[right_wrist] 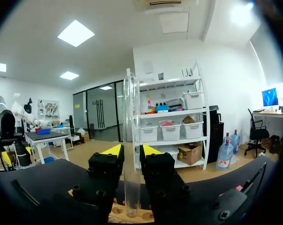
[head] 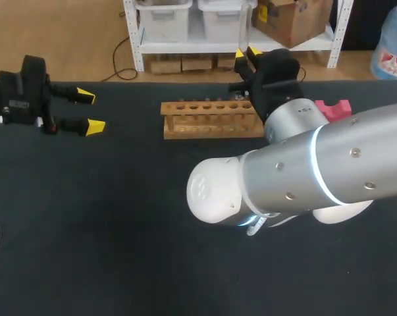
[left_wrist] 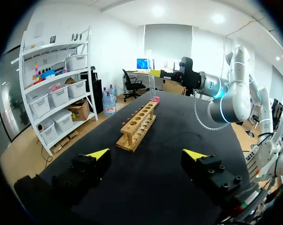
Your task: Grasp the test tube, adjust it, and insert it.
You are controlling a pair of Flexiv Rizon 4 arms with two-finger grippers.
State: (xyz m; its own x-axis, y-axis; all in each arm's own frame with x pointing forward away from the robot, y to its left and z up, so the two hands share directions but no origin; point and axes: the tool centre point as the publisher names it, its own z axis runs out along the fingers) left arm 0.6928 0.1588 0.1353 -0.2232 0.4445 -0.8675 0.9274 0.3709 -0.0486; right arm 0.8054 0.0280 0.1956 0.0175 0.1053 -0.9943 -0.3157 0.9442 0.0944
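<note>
Test tube (right_wrist: 131,117) upright, pinched by the right pincer (right_wrist: 131,151) – lower end at the wooden rack (head: 211,118), upper middle of the table (head: 119,230), left pincer (head: 91,111) spread wide at upper left – well apart from it.

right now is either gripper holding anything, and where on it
Right gripper holds the test tube upright, pinched on its lower half; left gripper is open and empty.

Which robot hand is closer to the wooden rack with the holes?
Right. The right hand holds the test tube upright over one end of the wooden rack. The left hand is open and far off past the rack's other end.
</note>
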